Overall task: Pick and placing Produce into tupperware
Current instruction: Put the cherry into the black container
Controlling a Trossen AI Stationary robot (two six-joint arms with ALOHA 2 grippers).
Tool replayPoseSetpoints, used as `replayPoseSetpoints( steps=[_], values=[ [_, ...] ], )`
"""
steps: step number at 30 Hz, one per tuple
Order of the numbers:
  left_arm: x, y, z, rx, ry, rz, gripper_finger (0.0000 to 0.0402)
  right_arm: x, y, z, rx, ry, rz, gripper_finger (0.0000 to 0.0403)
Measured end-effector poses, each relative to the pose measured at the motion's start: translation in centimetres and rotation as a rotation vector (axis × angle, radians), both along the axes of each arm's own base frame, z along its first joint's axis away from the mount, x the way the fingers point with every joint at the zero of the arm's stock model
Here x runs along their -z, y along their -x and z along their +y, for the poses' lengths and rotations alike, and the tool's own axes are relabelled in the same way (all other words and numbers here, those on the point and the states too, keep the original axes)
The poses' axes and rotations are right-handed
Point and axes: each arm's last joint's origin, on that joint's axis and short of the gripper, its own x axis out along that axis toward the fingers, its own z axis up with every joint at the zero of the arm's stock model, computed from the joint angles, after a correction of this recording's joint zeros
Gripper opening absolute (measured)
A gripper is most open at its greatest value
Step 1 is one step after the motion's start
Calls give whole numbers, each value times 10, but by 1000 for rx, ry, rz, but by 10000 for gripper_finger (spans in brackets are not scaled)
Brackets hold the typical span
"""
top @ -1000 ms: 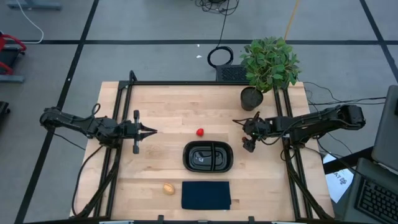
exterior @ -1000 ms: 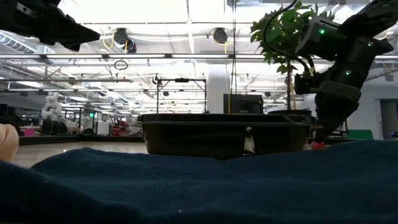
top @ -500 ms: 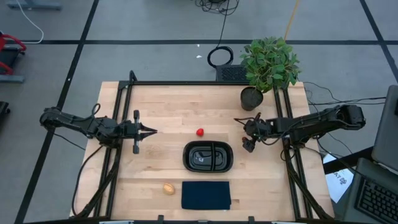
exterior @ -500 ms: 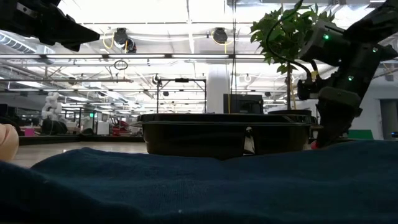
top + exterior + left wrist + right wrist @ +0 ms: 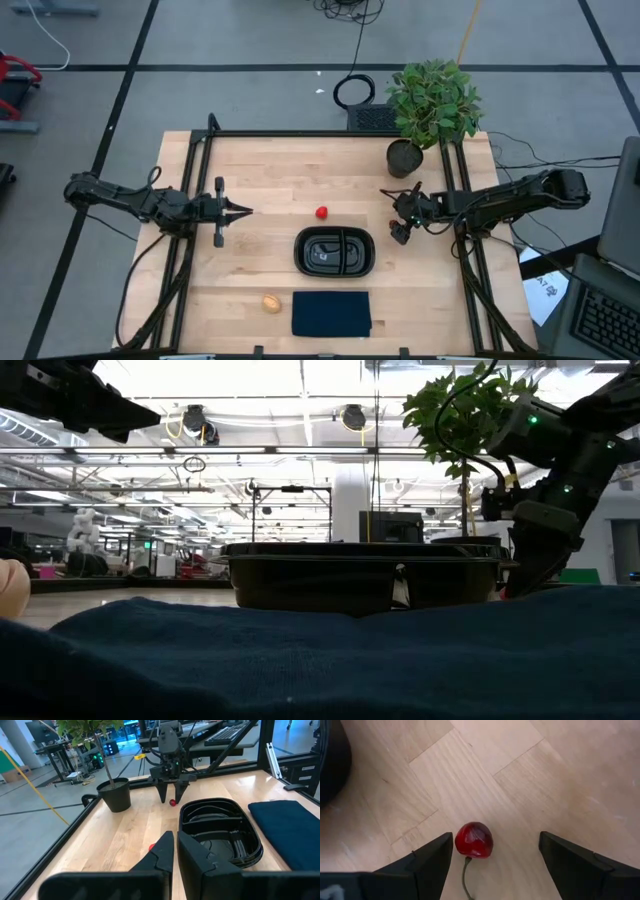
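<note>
The tiny dark red cherry (image 5: 474, 840), stem attached, lies on the wood between the open fingers of my right gripper (image 5: 496, 840), close beside one finger (image 5: 427, 855); whether they touch, I cannot tell. That gripper (image 5: 403, 215) points down just right of the black two-compartment tupperware (image 5: 335, 252). From across the table the left wrist view shows the same cherry (image 5: 172, 802). The bright red ball (image 5: 321, 212) rests on the table beyond the container. Near the table's front edge sits the tan-orange ball (image 5: 271, 302). My left gripper (image 5: 235, 210) waits shut at the left.
A flat dark blue cloth (image 5: 331, 313) lies in front of the tupperware and fills the low view's foreground (image 5: 320, 660). A potted plant (image 5: 430, 105) stands at the far right corner, behind my right arm. Black frame rails (image 5: 190, 200) run along both table sides.
My right gripper has lowered a little toward the table. The produce and the tupperware have stayed in place.
</note>
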Motion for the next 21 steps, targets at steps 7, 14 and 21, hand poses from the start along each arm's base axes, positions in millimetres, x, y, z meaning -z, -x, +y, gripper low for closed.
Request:
replayPoseSetpoints(
  steps=[7, 14, 21],
  values=[
    [0, 0, 0, 0, 0, 0, 26, 2, 1, 5, -56, 50, 1, 290],
    [0, 0, 0, 0, -1, 1, 26, 3, 0, 10, -128, 121, 4, 290],
    [0, 0, 0, 0, -1, 1, 26, 2, 0, 11, -126, 137, -3, 287]
  ],
)
